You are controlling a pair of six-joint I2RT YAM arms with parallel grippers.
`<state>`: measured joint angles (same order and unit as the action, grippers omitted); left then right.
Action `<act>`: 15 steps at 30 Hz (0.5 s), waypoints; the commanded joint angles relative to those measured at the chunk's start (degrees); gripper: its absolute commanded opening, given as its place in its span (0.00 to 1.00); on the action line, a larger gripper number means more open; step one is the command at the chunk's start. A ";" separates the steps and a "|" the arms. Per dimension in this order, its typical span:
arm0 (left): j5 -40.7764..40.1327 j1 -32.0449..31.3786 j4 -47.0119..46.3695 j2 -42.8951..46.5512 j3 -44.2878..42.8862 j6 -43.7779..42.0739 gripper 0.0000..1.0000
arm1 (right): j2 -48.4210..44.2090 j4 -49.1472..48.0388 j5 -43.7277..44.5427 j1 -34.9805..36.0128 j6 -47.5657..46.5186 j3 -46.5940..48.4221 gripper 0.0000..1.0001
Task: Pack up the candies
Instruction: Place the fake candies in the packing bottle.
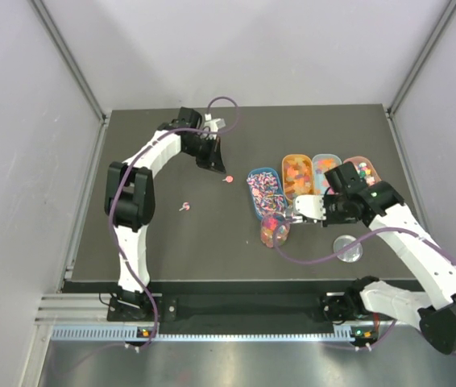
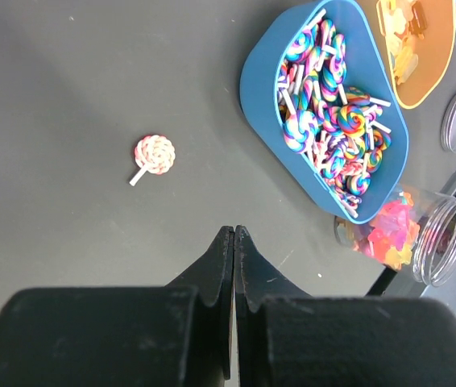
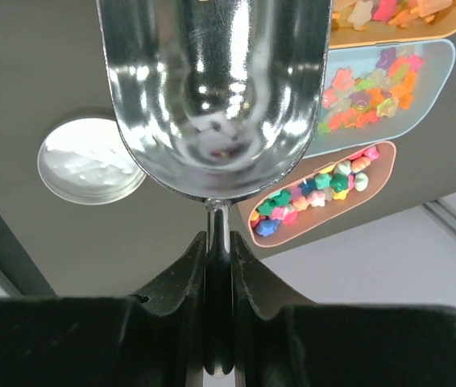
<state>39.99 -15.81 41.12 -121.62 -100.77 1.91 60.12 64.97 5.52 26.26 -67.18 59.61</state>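
Candies fill several oval trays: swirl lollipops in the blue tray (image 2: pixel 260 89), gummies in the orange tray (image 1: pixel 296 173), star sweets in the pale blue tray (image 3: pixel 441 72) and the pink tray (image 3: pixel 385 173). Two lollipops lie loose on the mat, one (image 2: pixel 155 154) ahead of my left gripper (image 2: pixel 234 230) and another (image 1: pixel 184 207) further left. The left gripper is shut and holds nothing. My right gripper (image 3: pixel 218 242) is shut on the handle of a metal scoop (image 3: pixel 216 89), whose bowl looks empty. The scoop (image 1: pixel 299 211) sits beside a clear jar (image 1: pixel 275 230) holding pink and orange candies (image 2: pixel 385 234).
The jar's round lid (image 3: pixel 89 161) lies on the mat right of the jar, near the table's front edge. The trays stand in a row at the right half of the dark mat (image 1: pixel 172 242). Grey walls close in the table.
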 commanded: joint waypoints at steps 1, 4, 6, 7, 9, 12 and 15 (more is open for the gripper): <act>0.53 0.17 -1.92 4.20 0.66 -0.07 0.00 | 1.49 -0.81 3.08 1.86 -3.39 2.08 0.00; 0.35 0.26 -1.84 4.29 0.93 0.02 0.00 | 3.33 -0.20 5.46 3.79 -3.66 2.61 0.00; 0.27 0.26 -2.01 4.64 1.19 -0.07 0.00 | 4.39 0.07 5.99 4.76 -3.75 3.14 0.00; 0.18 0.26 -2.01 4.73 1.28 -0.15 0.00 | 4.74 0.07 6.78 5.63 -3.92 3.49 0.00; 0.18 0.43 -2.19 5.08 1.72 -0.15 0.00 | 5.53 0.42 8.01 6.69 -4.19 3.93 0.00; 0.53 0.78 -2.28 5.34 1.98 0.20 0.00 | 6.94 1.56 10.56 9.15 -4.28 5.42 0.00; 0.71 1.13 -2.36 5.52 1.90 0.46 0.00 | 8.35 2.97 13.02 10.82 -4.10 7.35 0.00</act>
<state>39.77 -15.42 40.71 -120.05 -99.18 2.09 67.75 66.35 14.94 35.09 -70.59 62.89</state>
